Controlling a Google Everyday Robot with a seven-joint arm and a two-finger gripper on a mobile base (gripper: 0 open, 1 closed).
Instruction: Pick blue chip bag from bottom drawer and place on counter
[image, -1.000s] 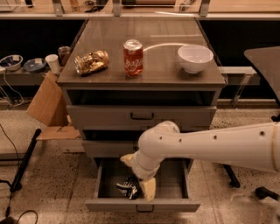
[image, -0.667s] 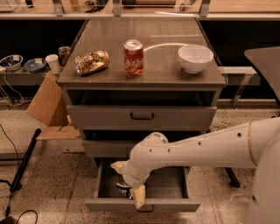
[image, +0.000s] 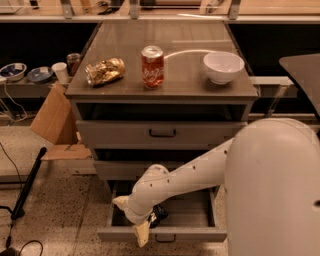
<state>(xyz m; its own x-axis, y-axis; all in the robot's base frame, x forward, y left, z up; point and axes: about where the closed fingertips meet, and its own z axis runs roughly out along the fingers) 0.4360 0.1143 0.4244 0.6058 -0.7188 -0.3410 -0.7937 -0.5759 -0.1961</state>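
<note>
Cabinet: grey metal, three drawers, smooth, slightly glossy grey-brown worktop (image: 125, 40). On it, left to right: crumpled shiny gold bag (image: 104, 71), upright red can (image: 152, 66), round white bowl (image: 223, 66).

Bottom drawer (image: 192, 233) pulled open, flat front with a small dark bar handle. The smooth white arm slants down into it from the right.

Hand (image: 132, 222), cream-coloured, sits low at the drawer's front left, partly over the front edge. Blue chip bag (image: 159, 215), dark and crinkled, lies inside the drawer just right of the hand, close against it. Open, not grasping.
</note>
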